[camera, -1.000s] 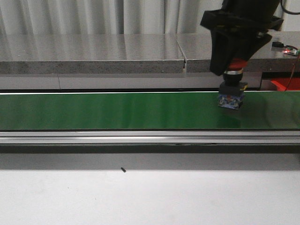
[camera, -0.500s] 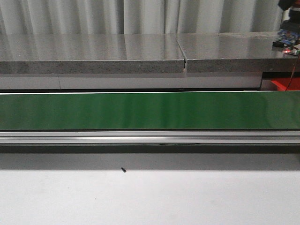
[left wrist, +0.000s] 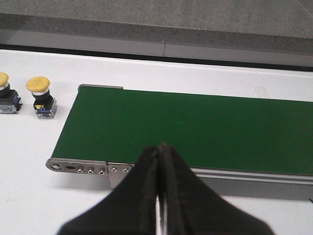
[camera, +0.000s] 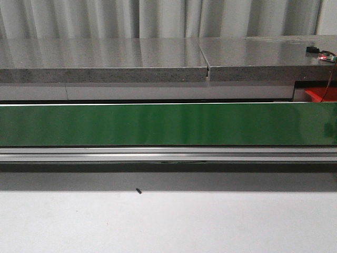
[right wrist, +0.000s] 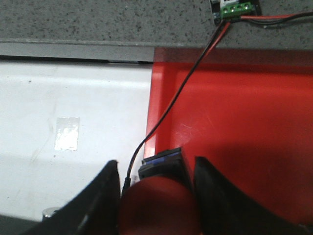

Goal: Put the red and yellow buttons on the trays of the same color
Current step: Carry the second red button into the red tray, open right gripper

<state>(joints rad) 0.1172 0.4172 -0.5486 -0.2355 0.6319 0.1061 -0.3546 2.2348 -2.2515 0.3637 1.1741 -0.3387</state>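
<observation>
My right gripper [right wrist: 157, 169] is shut on a red button [right wrist: 159, 205] with a black and blue base. It holds the button above the near left corner of the red tray [right wrist: 244, 112]. A corner of that tray shows at the far right of the front view [camera: 321, 94]. My left gripper [left wrist: 160, 145] is shut and empty, over the near rail of the green conveyor belt [left wrist: 195, 127]. Two yellow buttons [left wrist: 38, 88] [left wrist: 4, 84] stand on the white table beyond the belt's end. No yellow tray is in view. Neither gripper shows in the front view.
The green belt [camera: 168, 124] runs across the front view, with a grey stone ledge [camera: 105, 58] behind it. A small green circuit board [right wrist: 234, 7] sits on the ledge, and its black and red wires [right wrist: 186, 83] run down along the red tray's edge.
My right gripper lifted the red button off the belt and carried it up and right, out of the front view. The belt in that view now carries nothing.
</observation>
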